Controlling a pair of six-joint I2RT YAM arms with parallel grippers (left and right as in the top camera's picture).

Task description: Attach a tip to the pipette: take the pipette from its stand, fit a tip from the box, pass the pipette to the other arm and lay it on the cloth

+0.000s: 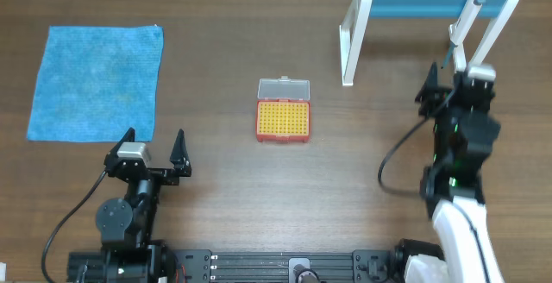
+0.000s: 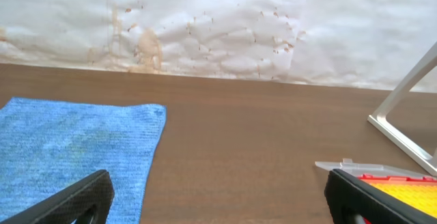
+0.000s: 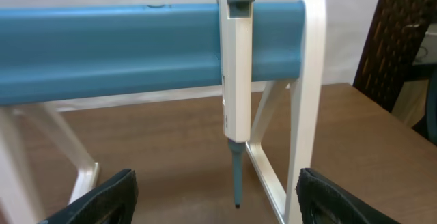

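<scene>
A white pipette (image 3: pixel 235 74) with a blue-grey shaft hangs upright from the blue bar of its white-legged stand (image 1: pixel 431 3); in the top view the pipette (image 1: pixel 464 26) sits near the stand's right end. My right gripper (image 3: pixel 215 197) is open just in front of it, a finger on either side, not touching; in the top view this gripper (image 1: pixel 448 80) is just below the stand. The tip box (image 1: pixel 283 119), orange tips and clear lid open, lies mid-table. A blue cloth (image 1: pixel 95 83) lies flat at far left. My left gripper (image 1: pixel 153 149) stands open near the cloth's lower right corner, holding nothing.
The stand's white leg (image 2: pixel 406 115) and the tip box (image 2: pixel 392 183) show beyond my left gripper, with the cloth (image 2: pixel 75 149) on the other side. A pale wall backs the table. Bare wood lies between cloth, box and stand.
</scene>
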